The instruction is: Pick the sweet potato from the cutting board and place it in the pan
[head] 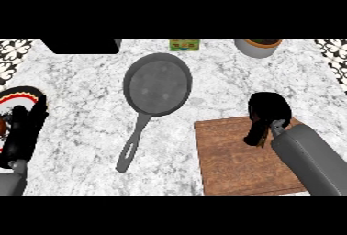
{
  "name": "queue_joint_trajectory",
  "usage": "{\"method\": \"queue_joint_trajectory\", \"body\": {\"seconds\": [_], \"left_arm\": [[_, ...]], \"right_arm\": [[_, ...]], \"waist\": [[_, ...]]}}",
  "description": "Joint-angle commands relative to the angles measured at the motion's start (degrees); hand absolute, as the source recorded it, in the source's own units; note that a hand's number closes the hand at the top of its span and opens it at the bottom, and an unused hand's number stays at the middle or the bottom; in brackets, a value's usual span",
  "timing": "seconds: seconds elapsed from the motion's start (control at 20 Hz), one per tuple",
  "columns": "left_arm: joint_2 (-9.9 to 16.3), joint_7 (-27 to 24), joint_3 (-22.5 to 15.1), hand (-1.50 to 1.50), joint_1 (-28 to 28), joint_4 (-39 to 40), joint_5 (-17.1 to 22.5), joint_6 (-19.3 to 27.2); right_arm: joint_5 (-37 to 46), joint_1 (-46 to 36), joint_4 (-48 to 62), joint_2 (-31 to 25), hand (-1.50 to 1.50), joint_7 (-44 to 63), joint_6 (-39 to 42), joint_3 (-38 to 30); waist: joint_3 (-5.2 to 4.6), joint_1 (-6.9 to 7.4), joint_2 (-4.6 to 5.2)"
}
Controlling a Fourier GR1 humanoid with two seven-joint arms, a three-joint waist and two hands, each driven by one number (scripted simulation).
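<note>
At the cutting board's (237,160) far right corner, the right hand (270,109) curls shut, hiding whatever it holds. Left of the board lies the pan (157,82), empty. The left hand (17,133) rests open at the counter's (81,92) left edge.

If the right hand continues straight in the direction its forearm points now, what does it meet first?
The right hand points up and slightly left, beyond the cutting board. Only bare counter lies ahead; the pot stands further on, perhaps just beside that line. The pan lies well off to the left.

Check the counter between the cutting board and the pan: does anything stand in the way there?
Nothing visible does. Bare marble counter lies between the cutting board and the pan. The right hand is curled at the board's upper right edge; the sweet potato itself is hidden.
</note>
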Motion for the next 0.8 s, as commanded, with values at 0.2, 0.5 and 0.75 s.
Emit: {"method": "queue_joint_trajectory", "body": {"seconds": [0.2,0.5,0.75], "left_arm": [[-0.4,-1.2,0.2,0.0,0.7,0.9,-1.6,0.3],[-0.8,-1.0,0.9,0.0,-1.0,2.6,-0.9,-0.9],[-2.4,-1.8,0.7,0.0,1.4,-0.1,-2.9,-1.4]], "right_arm": [[-5.3,2.9,-7.1,-6.2,1.5,-22.9,-11.1,-7.2],[-6.8,1.7,-16.1,-2.6,1.5,-28.3,-22.2,-11.6],[-7.0,1.4,-14.8,-0.2,1.5,-31.6,-20.5,-14.5]], "waist": [[-0.04,-0.29,-0.09],[-0.08,-0.63,-0.09],[-0.09,0.44,0.07]]}}
